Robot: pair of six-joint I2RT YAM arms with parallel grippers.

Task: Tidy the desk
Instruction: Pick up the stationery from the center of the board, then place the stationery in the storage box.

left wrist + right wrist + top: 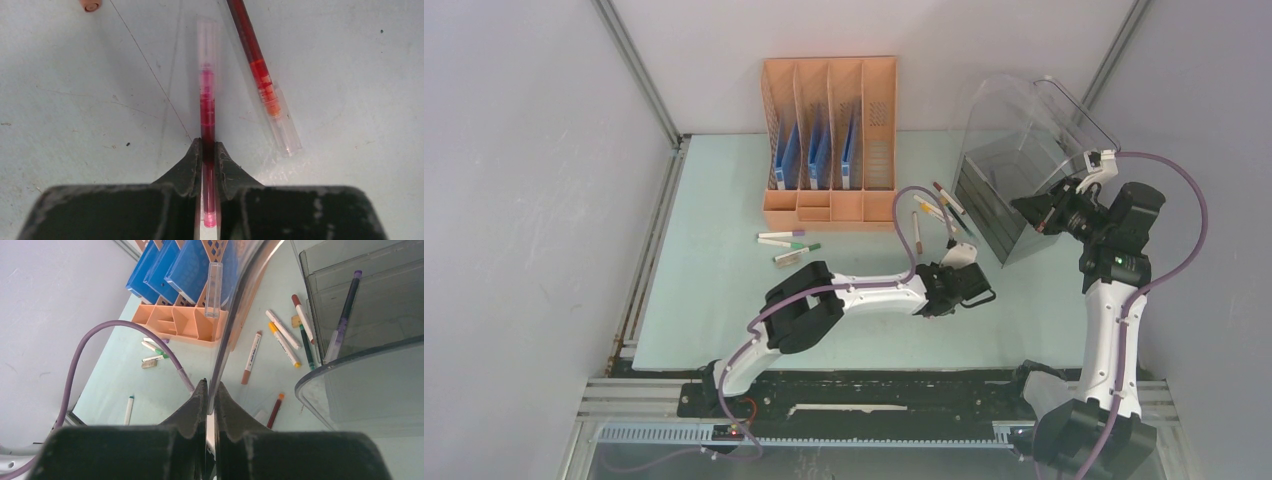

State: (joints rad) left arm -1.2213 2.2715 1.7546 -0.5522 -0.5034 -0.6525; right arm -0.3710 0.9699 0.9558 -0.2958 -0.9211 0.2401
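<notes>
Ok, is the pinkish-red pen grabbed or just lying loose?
Grabbed: in the left wrist view, the left end effector has both fingers pressed against the pinkish-red pen. Cannot tell whether it's off the desk yet.

1. Top view: set high above and behind the arm bases (724,390), it faces 12 o'clock from far enough to take in the whole table (714,300), with the rack (829,140) at 12 and the bin (1024,170) at 2.
2. Left wrist view: it looks straight down past the left tool (208,150), very near the table, and a red pen (207,110) fills mid-frame.
3. Right wrist view: raised at the bin's edge, it looks past the right tool (211,390), facing about 10 o'clock toward the rack.
4. The top and right wrist views share the rack, the bin and the loose pens (939,212) between them.
</notes>
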